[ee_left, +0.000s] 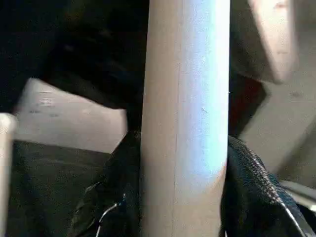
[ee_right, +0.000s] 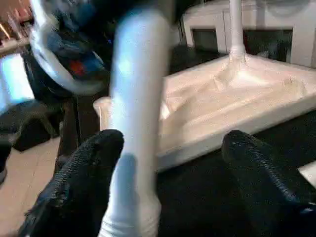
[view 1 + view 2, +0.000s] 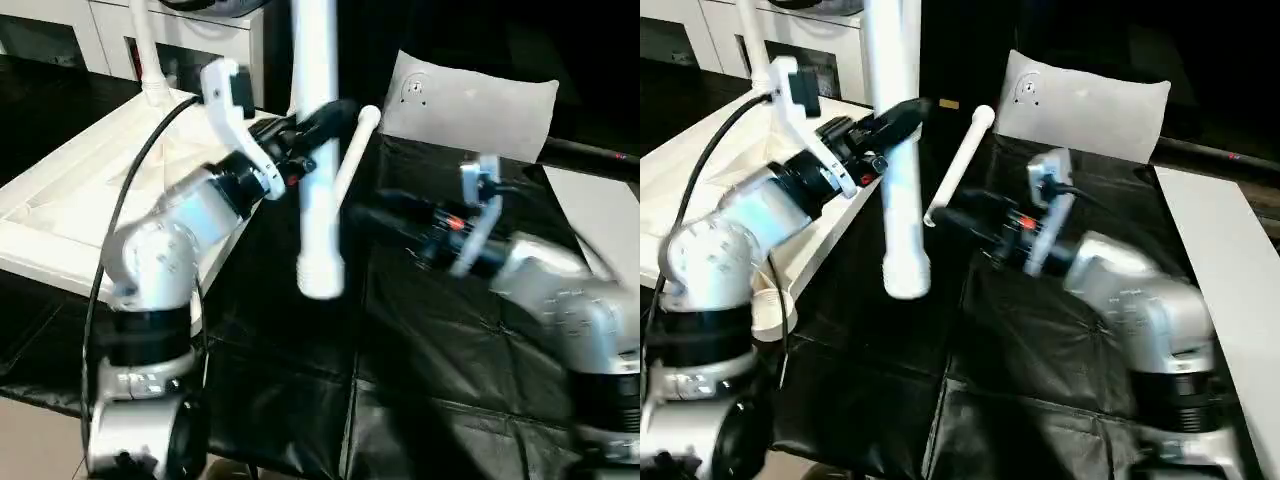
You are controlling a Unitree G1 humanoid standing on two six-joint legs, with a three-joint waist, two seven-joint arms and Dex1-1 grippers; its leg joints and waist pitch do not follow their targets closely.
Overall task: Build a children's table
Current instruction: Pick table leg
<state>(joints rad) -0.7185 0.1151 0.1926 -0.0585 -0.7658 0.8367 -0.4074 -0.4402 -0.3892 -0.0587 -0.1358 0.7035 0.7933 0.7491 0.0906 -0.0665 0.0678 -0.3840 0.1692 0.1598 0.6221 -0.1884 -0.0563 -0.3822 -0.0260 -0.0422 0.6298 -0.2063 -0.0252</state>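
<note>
My left gripper is shut on a white table leg and holds it upright above the black cloth, its wide end hanging free. My right gripper is open just right of that leg. One of its fingers is beside the leg and the other stands well apart. The white tabletop lies underside up at the left, with one leg standing in each far corner. Another leg lies slanted on the cloth behind the held one.
A white pillow-like slab leans at the back right. A white cabinet with dark compartments stands behind the tabletop. Black cloth covers the work surface, and a white panel lies at the right edge.
</note>
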